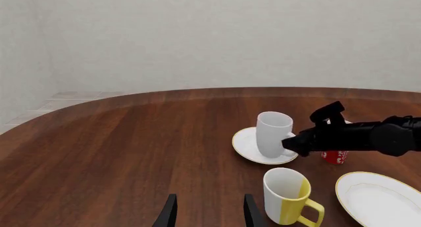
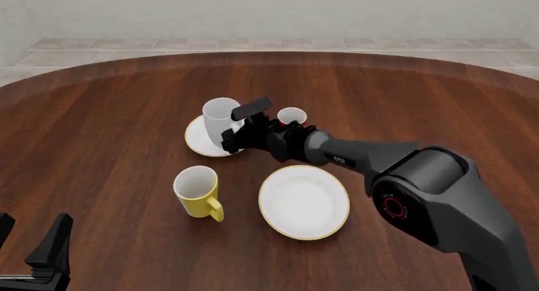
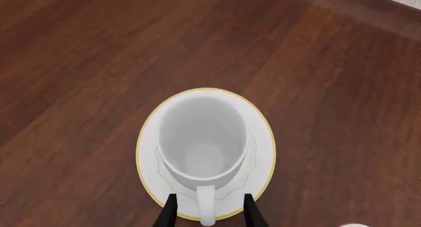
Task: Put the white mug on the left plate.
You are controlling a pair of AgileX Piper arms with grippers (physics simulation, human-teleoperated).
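1. Now the white mug (image 2: 221, 116) stands upright on the left plate (image 2: 199, 139), mouth up, its handle pointing straight back at the right pincer (image 2: 235, 127).
2. Clearly the right arm is the nearer one; the left pincer (image 2: 34, 253) hangs well apart over the near tabletop (image 2: 110, 114), spread and holding nothing.
3. Up close, in the right wrist view, the fingers (image 3: 170, 212) sit either side of the handle, spread; whether they touch it cannot be told.
4. Judging by this, the mug looks delivered, and backing straight out along the handle's line seems next.
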